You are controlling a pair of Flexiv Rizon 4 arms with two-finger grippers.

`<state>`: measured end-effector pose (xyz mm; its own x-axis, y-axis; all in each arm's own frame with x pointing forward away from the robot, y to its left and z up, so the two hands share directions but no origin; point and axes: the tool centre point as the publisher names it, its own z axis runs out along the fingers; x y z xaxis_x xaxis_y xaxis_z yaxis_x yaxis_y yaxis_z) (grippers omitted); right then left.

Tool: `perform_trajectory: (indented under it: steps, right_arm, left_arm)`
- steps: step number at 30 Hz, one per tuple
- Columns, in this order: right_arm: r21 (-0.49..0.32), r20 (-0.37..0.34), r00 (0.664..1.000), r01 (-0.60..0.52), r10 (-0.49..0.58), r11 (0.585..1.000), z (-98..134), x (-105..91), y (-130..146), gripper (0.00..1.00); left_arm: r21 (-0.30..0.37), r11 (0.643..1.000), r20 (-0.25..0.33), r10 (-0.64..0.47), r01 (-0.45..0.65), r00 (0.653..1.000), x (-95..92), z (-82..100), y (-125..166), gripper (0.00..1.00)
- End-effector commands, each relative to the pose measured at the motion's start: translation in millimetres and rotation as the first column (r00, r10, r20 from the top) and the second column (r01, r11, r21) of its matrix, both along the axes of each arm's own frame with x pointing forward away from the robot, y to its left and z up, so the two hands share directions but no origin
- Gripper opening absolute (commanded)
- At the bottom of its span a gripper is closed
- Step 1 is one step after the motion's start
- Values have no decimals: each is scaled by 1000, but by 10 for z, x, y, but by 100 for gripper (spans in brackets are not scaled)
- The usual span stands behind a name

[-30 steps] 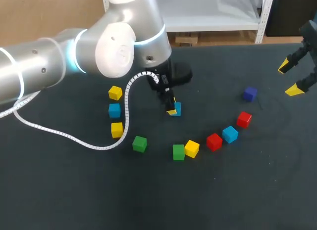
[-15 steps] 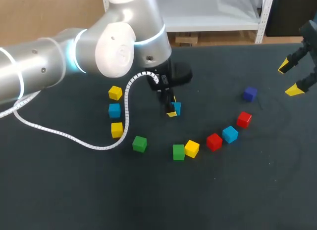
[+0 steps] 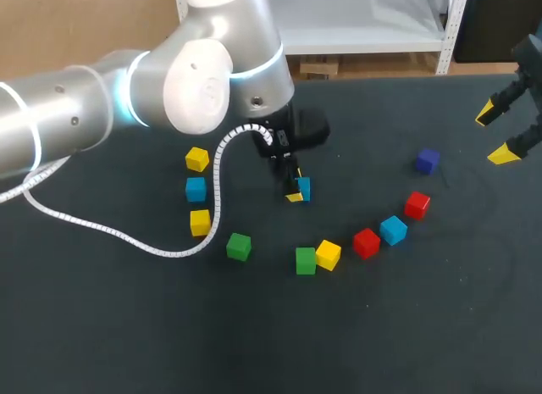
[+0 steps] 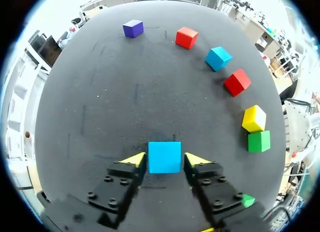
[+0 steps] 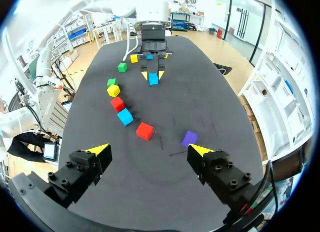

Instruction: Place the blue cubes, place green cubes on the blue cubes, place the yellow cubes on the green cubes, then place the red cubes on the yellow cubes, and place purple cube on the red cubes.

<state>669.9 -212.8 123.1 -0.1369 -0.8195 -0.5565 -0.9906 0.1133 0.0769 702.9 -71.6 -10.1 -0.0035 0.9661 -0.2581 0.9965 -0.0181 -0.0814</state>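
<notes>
A blue cube (image 3: 303, 188) (image 4: 164, 156) rests on the dark table between the fingers of my left gripper (image 3: 296, 184) (image 4: 164, 160). The gripper is open, with a thin gap on each side of the cube. My right gripper (image 3: 495, 133) (image 5: 149, 151) hangs wide open and empty over the table's far right edge. A curved row holds a green cube (image 3: 306, 260), a yellow cube (image 3: 328, 254), a red cube (image 3: 366, 242), a blue cube (image 3: 393, 230) and a red cube (image 3: 417, 204). The purple cube (image 3: 427, 161) lies beyond them.
Left of my left gripper, a yellow cube (image 3: 196, 159), a blue cube (image 3: 196, 189) and another yellow cube (image 3: 200, 222) stand in a column. A lone green cube (image 3: 239, 246) lies below them. The left arm's white cable (image 3: 216, 186) loops over that area.
The left gripper's fingers have spread apart and let go of the blue cube, which stays on the table. The right arm has not moved.
</notes>
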Motion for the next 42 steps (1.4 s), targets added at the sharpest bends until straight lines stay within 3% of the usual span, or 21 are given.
perform_trajectory:
  steps: [1, 13, 28, 35, 42]
  right_arm:
    - [1, 1, 1000, 0, 0, 1000, -4, -2, 1, 100]
    - [1, 1, 1000, 0, 0, 1000, -4, -2, 1, 100]
    - [1, 1, 1000, 0, 0, 1000, -4, -2, 1, 100]
    - [1, 1, 1000, 0, 0, 1000, -4, -2, 1, 100]
    - [1, 1, 1000, 0, 0, 1000, -4, -2, 1, 100]
  left_arm:
    - [3, 1000, -1, 0, 0, 1000, 9, 7, 1, 99]
    - [-4, 1000, 11, -2, 2, 1000, 17, 146, 89, 100]
    - [30, 998, 60, 51, -52, 997, -142, 512, 787, 100]
    - [32, 995, 75, 89, -92, 993, -129, 423, 1148, 100]
    - [60, 994, 71, 92, -96, 993, -71, 289, 1311, 100]
